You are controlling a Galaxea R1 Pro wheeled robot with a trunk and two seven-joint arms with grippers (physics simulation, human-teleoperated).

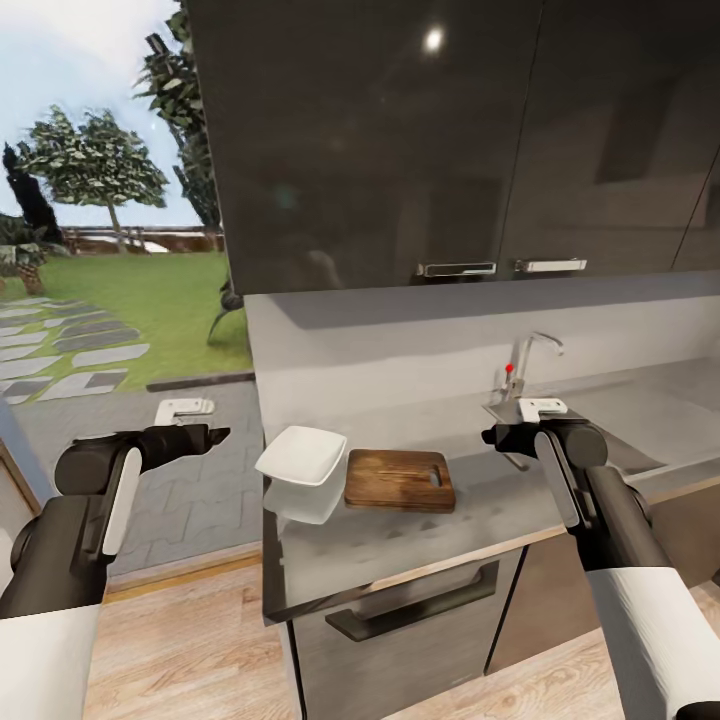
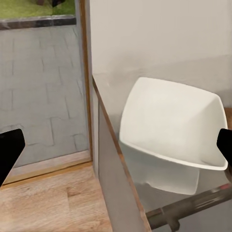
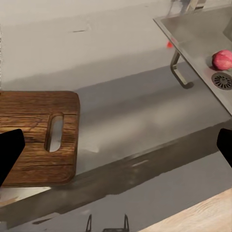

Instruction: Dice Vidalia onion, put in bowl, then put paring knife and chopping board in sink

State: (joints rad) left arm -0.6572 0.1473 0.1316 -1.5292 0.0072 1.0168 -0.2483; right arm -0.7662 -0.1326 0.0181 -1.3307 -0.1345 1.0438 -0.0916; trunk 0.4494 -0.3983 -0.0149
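**A:** Head view first, then. What do you have in front of you?

**B:** You face the countertop (image 1: 420, 530) with both arms raised over its front edge. Your left gripper (image 1: 222, 434) hangs off the counter's left end, over the paving outside the glass. Your right gripper (image 1: 487, 435) hovers above the worktop, between the chopping board (image 1: 400, 480) and the sink (image 1: 600, 420).

**A:** Are the pincers holding anything?

**B:** No. In each wrist view the dark fingertips (image 2: 9, 150) sit at opposite edges of the picture, so your jaws are spread wide on both sides, with nothing between them. It is the same for the right fingertips (image 3: 9, 152).

**A:** Where is the Vidalia onion?

**B:** Your right wrist view shows it: the Vidalia onion (image 3: 222, 59) lies in the steel basin, just beside the round drain (image 3: 222, 80). It is well apart from your right gripper.

**A:** And the rest?

**B:** The bowl (image 1: 302, 455) stands at the left end of the counter, just beside the board, which lies flat with its handle slot toward the sink. The tap (image 1: 528, 358) with its red knob rises behind the basin. I cannot make out the paring knife from these pictures.
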